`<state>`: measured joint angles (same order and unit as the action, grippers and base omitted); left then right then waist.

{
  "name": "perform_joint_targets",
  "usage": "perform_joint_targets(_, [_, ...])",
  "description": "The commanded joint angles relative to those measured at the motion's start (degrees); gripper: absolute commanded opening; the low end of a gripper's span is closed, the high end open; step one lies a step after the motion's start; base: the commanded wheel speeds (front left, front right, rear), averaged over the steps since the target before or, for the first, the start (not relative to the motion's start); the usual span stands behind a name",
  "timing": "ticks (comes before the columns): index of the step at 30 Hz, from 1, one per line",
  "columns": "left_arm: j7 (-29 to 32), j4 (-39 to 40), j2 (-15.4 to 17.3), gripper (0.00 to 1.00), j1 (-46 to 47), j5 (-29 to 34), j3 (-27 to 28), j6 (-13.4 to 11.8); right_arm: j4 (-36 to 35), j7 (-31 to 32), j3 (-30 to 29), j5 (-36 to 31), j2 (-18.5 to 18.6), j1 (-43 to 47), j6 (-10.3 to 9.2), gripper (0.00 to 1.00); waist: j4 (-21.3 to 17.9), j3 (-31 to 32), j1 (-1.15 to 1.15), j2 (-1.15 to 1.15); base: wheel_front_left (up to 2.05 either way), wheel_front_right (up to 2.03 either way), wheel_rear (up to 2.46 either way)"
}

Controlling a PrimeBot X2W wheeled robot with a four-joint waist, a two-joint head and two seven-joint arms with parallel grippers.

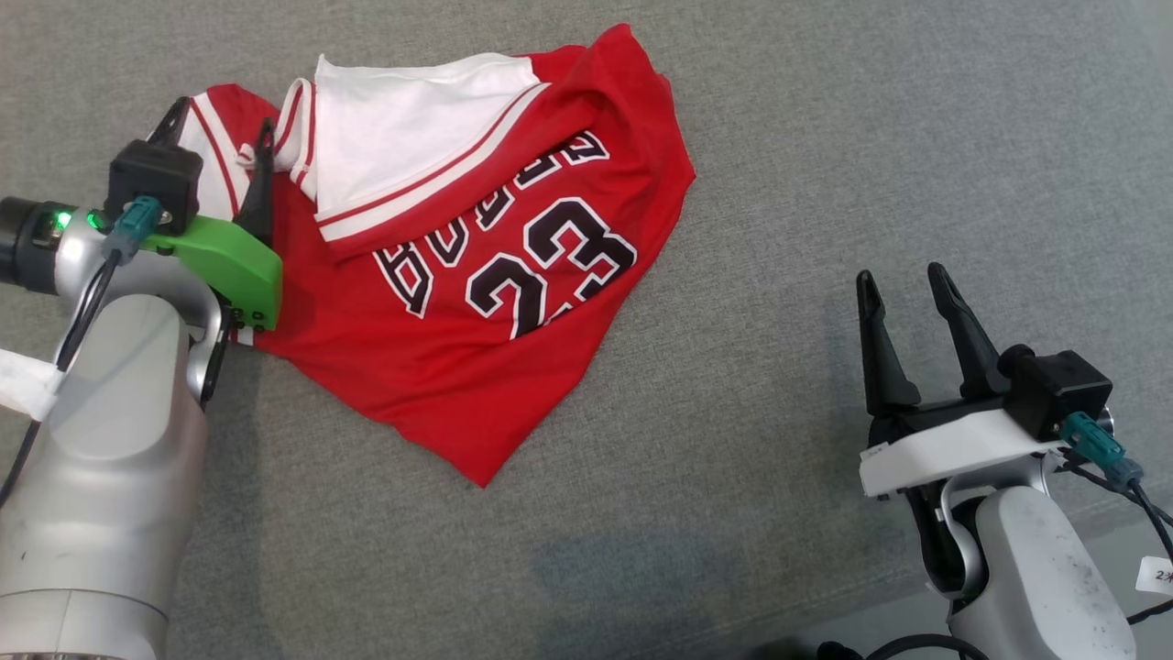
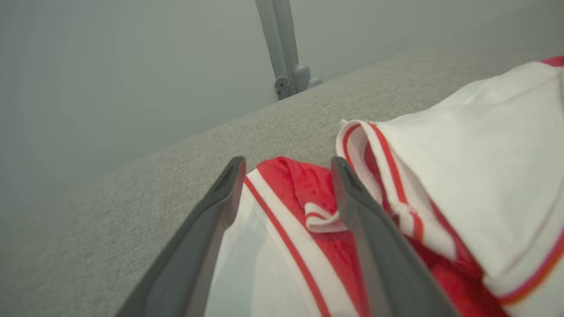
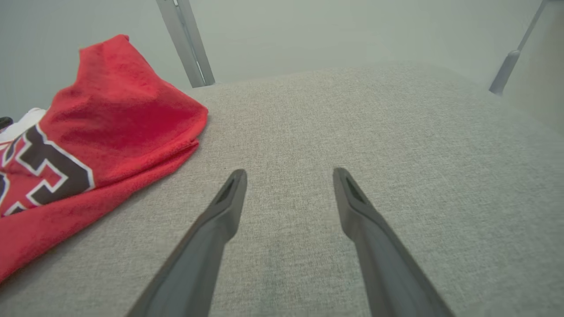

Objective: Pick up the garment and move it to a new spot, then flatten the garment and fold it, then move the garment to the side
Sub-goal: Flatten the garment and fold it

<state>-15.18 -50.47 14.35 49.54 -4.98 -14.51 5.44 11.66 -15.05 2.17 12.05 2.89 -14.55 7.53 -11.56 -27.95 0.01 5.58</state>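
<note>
a: item one, largest?
b: table (image 1: 825,137), grey woven cloth top, running under everything in the head view.

a: item two?
b: garment (image 1: 440,348), a red jersey with white and red striped trim, black "23" and lettering outlined in white. it lies crumpled on the table, left of centre. a white panel is folded over its far part.

a: orientation?
b: no clean long axis. the broadest span runs from the striped end at the left to the red fold at the right. one red corner points back toward the robot, another points away at the far edge. the printed rows climb from lower left to upper right.

a: item three?
b: left pincer (image 1: 223,116), on a green mount, fingers spread wide over the garment's striped left end. in the left wrist view the left pincer (image 2: 287,162) has a small trimmed fold of the garment (image 2: 462,176) lying between the fingers, not clamped. contact with the cloth: cannot tell.

a: item four?
b: right pincer (image 1: 901,272), on a white mount, fingers spread wide, holding nothing, over bare table and well apart from the garment. right wrist view: right pincer (image 3: 289,171), garment (image 3: 110,110) off to its left.
</note>
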Motion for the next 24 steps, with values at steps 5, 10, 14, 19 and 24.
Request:
perform_joint_targets(5, [0.1,-2.9,1.4,1.0,0.3,-0.4,1.2,-2.6,-0.1,-0.1,-0.6,0.4,0.1,-0.5,-0.08,1.0,-0.6,-1.4,-0.01,0.01,0.0,0.0,0.0])
perform_joint_targets(10, [0.1,-7.9,1.6,1.0,0.8,-0.7,2.1,-4.7,0.4,-0.1,-0.5,0.5,0.1,-0.9,-0.08,1.0,-0.2,-1.8,-0.01,0.01,0.0,0.0,0.0])
perform_joint_targets(14, [0.3,-12.5,0.7,0.41,1.5,-1.2,2.0,-4.5,0.8,-0.1,-0.3,0.5,0.1,-0.8,-0.08,1.0,0.2,-1.4,-0.01,0.01,0.0,0.0,0.0])
perform_joint_targets(19, [0.3,-16.4,-0.5,0.0,2.7,-1.5,0.9,-2.7,1.5,-0.1,-0.1,0.9,0.1,-0.8,-0.08,1.0,0.9,-0.2,-0.01,0.01,0.0,0.0,0.0])
perform_joint_targets(24, [0.1,-16.6,-1.5,0.0,1.8,-3.0,1.6,-2.7,2.2,-0.1,-0.4,1.3,0.1,0.4,-0.08,1.0,2.5,2.6,-0.01,0.01,0.0,0.0,0.0])
